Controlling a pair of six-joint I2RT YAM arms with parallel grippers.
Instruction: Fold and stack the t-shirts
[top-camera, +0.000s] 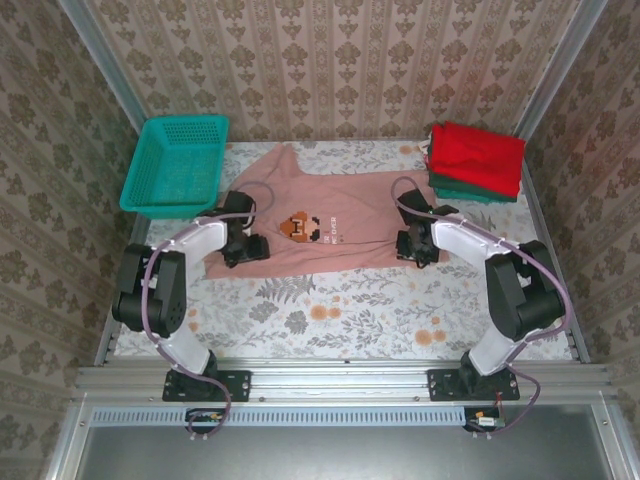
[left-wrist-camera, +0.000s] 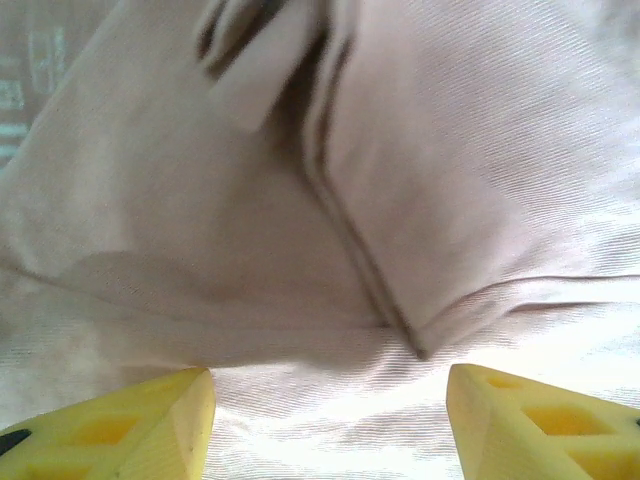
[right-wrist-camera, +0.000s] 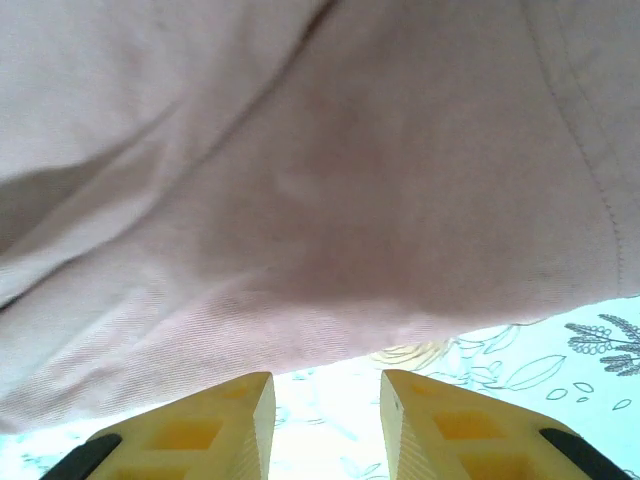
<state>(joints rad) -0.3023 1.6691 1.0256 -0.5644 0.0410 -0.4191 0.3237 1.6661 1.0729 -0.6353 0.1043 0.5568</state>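
While two grippers sit at opposite ends of the one pink tee (top-camera: 320, 215), which lies spread flat, both are parted and hold nothing. The left gripper (left-wrist-camera: 328, 378) gapes wide, with creased cloth just ahead of it. The right gripper (right-wrist-camera: 326, 378) is narrower, the hem just ahead and bare table (top-camera: 330, 310) between its fingers. Beyond the right gripper lie two folded tees, one red tee (top-camera: 478, 155) on one green tee (top-camera: 470, 192). Beyond the left stands one basket (top-camera: 185, 122).

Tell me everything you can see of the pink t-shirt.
The pink t-shirt is soft, dusty-pink cloth, lying spread out, print side up, mid-table on the floral tablecloth. A small brown pixel-art character sits on its chest. It is rumpled, with stitched hems and folds. The left tool and right tool stand open at its side edges.
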